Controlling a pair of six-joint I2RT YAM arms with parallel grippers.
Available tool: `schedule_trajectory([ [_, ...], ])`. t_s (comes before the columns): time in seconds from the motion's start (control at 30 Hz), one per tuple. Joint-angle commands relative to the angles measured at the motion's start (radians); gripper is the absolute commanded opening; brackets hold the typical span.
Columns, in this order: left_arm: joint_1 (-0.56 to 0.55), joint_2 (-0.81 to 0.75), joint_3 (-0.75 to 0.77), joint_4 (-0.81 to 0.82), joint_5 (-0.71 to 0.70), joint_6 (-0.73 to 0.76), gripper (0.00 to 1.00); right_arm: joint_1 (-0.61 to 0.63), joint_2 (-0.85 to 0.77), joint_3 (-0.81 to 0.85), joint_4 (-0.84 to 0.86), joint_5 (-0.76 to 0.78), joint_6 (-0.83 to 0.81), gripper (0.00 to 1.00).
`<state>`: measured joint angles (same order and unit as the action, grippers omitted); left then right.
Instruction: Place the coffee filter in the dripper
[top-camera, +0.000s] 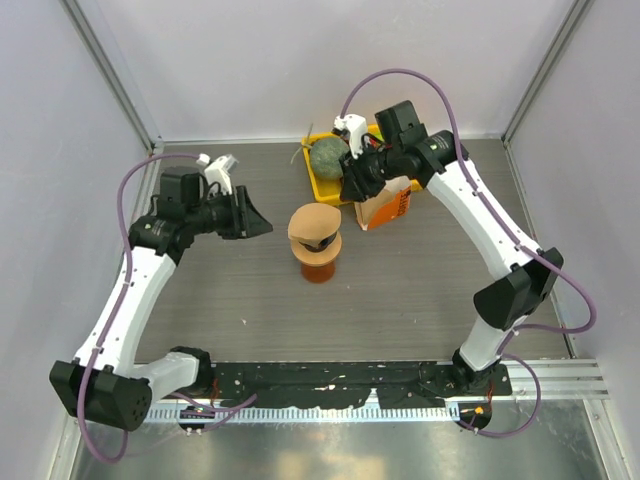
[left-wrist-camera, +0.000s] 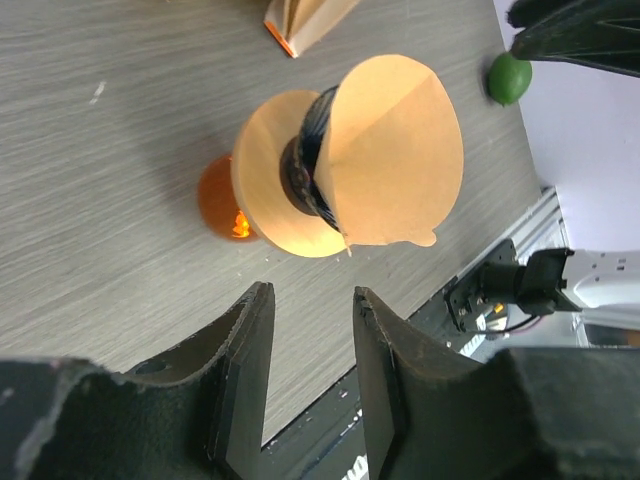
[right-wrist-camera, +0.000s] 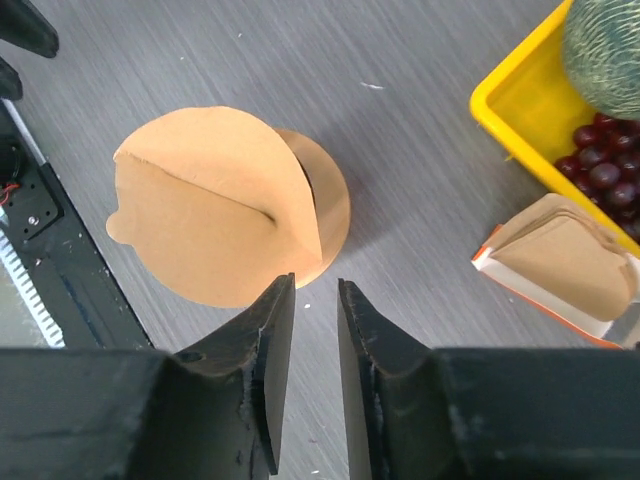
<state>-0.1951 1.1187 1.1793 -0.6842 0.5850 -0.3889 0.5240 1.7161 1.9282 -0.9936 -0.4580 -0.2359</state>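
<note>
The tan coffee filter (top-camera: 314, 221) sits in the mouth of the dark blue dripper (top-camera: 319, 244), which stands on the orange-brown stand (top-camera: 319, 268) mid-table. The filter is part-opened, and its two flaps stick out above the rim (left-wrist-camera: 392, 150) (right-wrist-camera: 210, 200). The dark side of the dripper shows below the filter. My left gripper (top-camera: 260, 224) (left-wrist-camera: 312, 296) is open and empty, left of the filter. My right gripper (top-camera: 351, 190) (right-wrist-camera: 314, 284) hangs behind and to the right of it, jaws slightly apart and empty.
An orange-and-white carton (top-camera: 391, 207) (right-wrist-camera: 562, 262) holding more filters stands right of the stand. Behind it a yellow tray (top-camera: 322, 187) (right-wrist-camera: 500, 108) holds a green melon (top-camera: 327, 157) and dark red berries (right-wrist-camera: 598, 176). A small green fruit (left-wrist-camera: 510, 78) shows in the left wrist view.
</note>
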Motion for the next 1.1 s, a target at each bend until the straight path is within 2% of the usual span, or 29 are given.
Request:
schedule_trajectory([
  [0.0, -0.069, 0.027, 0.017, 0.035, -0.007, 0.057, 0.41, 0.004, 0.025, -0.012, -0.008, -0.090, 0.035, 0.32],
  [0.33, -0.125, 0.059, 0.016, 0.020, -0.037, 0.099, 0.46, 0.004, 0.071, -0.018, -0.011, -0.077, 0.049, 0.39],
  [0.4, -0.138, 0.067, 0.020, 0.015, -0.033, 0.110, 0.47, 0.004, 0.074, -0.026, -0.008, -0.068, 0.053, 0.45],
  [0.53, -0.152, 0.085, 0.026, 0.011, -0.039, 0.133, 0.48, 0.004, 0.076, -0.029, -0.008, -0.065, 0.055, 0.47],
  [0.8, -0.175, 0.127, 0.052, 0.011, -0.053, 0.171, 0.48, 0.007, 0.089, -0.032, -0.005, -0.070, 0.056, 0.42],
  [1.07, -0.205, 0.164, 0.088, 0.031, -0.053, 0.173, 0.43, 0.011, 0.096, -0.021, -0.007, -0.085, 0.058, 0.29],
])
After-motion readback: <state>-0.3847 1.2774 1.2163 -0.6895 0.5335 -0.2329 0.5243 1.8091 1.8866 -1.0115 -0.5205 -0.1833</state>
